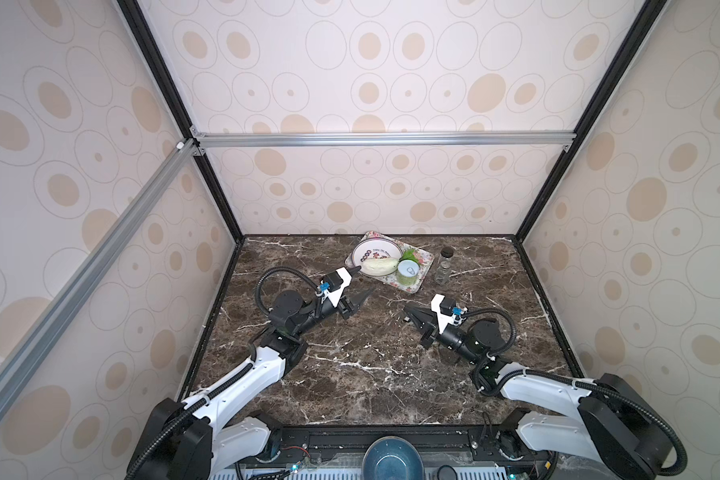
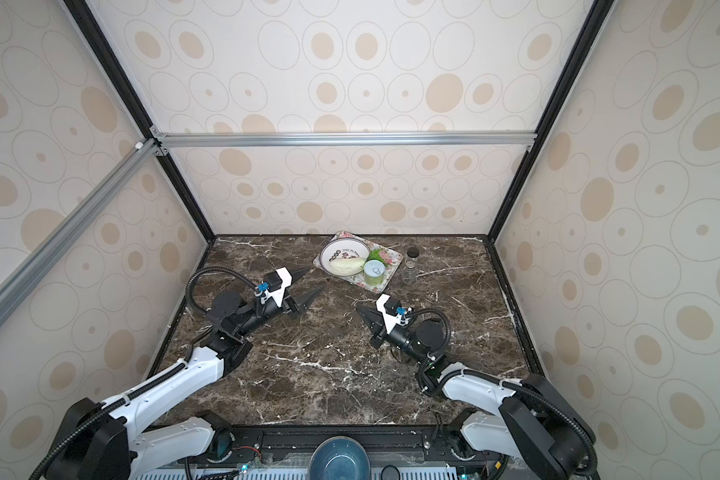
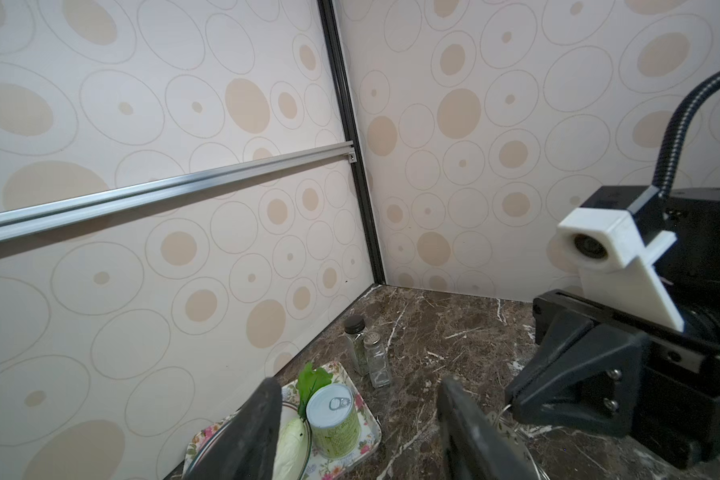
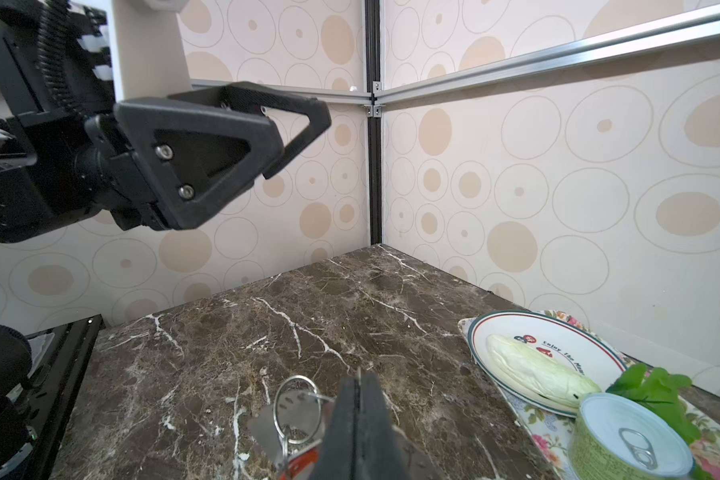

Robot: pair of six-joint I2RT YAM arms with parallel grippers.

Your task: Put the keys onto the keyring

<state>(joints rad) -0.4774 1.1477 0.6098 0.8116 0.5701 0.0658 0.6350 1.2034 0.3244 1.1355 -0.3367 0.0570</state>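
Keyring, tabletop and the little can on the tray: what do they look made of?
The keyring: thin wire loop, bright silvery glint, likely steel. The tabletop: dark brown with white veins, soft sheen; marble or a marble-look laminate, cannot tell. The can: metal, going by its pull-tab lid; green printed label, probably paper.

The tray (image 1: 425,261) lies at the back of the tabletop (image 1: 371,374). On the tray sit a plate (image 1: 368,248), with a cabbage (image 1: 378,266) on it, and a can (image 1: 408,272). Just right of the tray stand two jars (image 1: 443,272).
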